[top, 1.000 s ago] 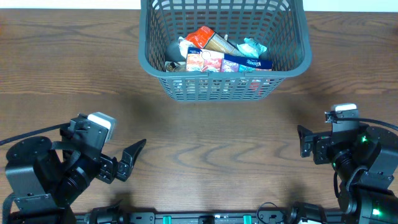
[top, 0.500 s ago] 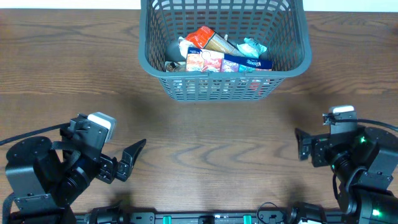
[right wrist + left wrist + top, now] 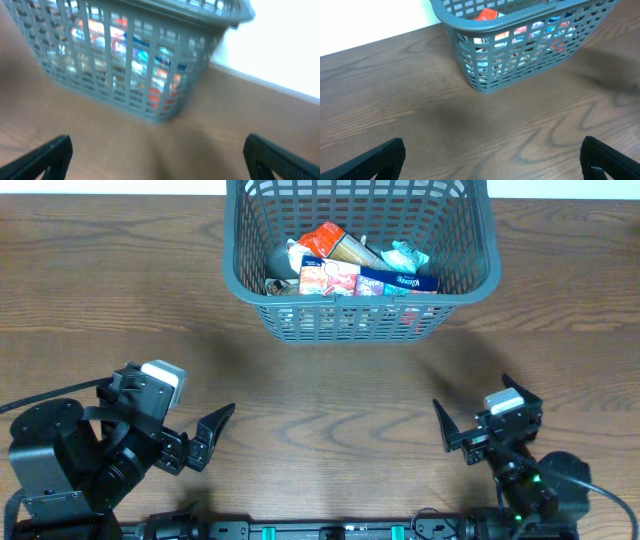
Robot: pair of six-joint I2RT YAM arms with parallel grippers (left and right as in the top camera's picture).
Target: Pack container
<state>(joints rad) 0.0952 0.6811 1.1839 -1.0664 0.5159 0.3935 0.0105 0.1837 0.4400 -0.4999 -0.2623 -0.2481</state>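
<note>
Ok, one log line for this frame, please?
container: upright, far side of table | packets: piled inside | left tool: open, empty, facing container | right tool: open, empty, facing container

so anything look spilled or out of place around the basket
Nothing stands out. The container sits upright with the packets piled inside it, none on the table. The left gripper and right gripper are open, empty and clear of it.

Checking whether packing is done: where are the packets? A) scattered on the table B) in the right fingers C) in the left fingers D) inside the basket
D: the packets lie piled inside the container, while the left gripper and right gripper are open and empty.
</note>
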